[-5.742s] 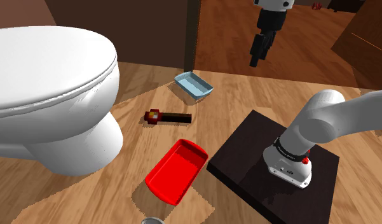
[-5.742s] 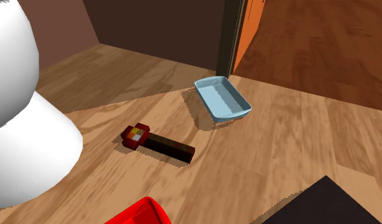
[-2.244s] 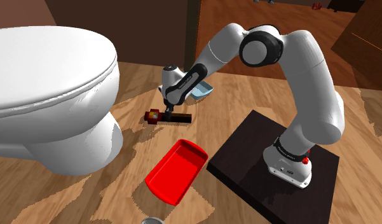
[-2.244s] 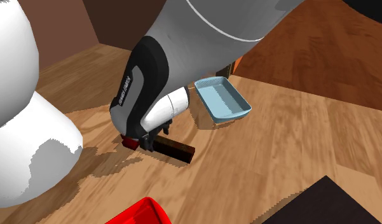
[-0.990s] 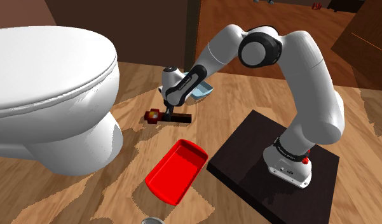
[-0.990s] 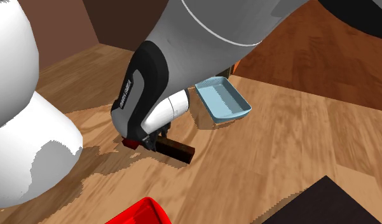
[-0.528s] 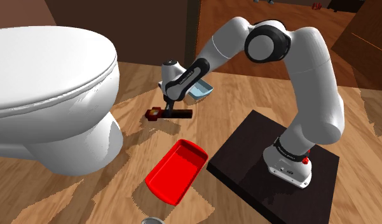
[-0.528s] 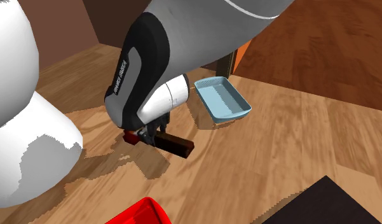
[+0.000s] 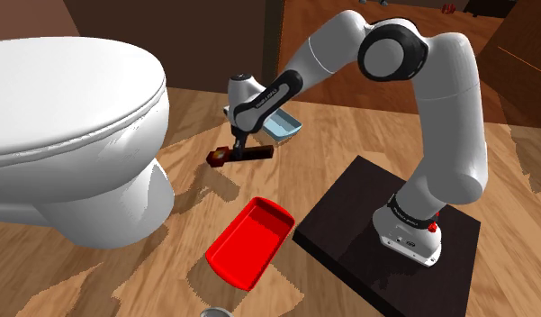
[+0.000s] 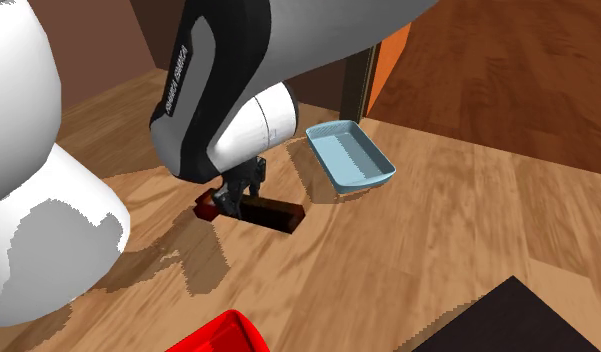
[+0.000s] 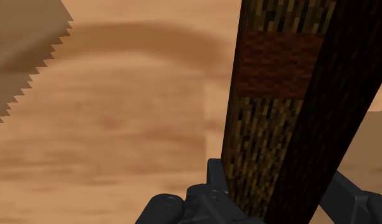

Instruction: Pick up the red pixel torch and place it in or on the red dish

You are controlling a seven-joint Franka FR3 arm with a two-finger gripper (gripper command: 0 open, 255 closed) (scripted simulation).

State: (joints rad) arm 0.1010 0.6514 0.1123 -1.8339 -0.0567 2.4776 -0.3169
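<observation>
While it hangs pinched in the gripper (image 9: 238,147), the red pixel torch (image 9: 250,154) appears to ride just clear of the wooden floor (image 9: 349,144), red head toward the toilet (image 9: 70,126), dark handle pointing to the shoulder view's right. We see the two black fingers (image 11: 215,181) clasping opposite flat faces of the handle, close behind the head. We judge it a stiff, blocky bar, probably light. Its square sides suit a parallel pinch, though a hold this far from the middle could let the long handle droop or swing in transit. The red dish (image 9: 250,241) lies open on the floor nearer the stand (image 9: 349,216), apart from the torch, and a light blue tray (image 9: 279,123) sits just beyond the gripper.
</observation>
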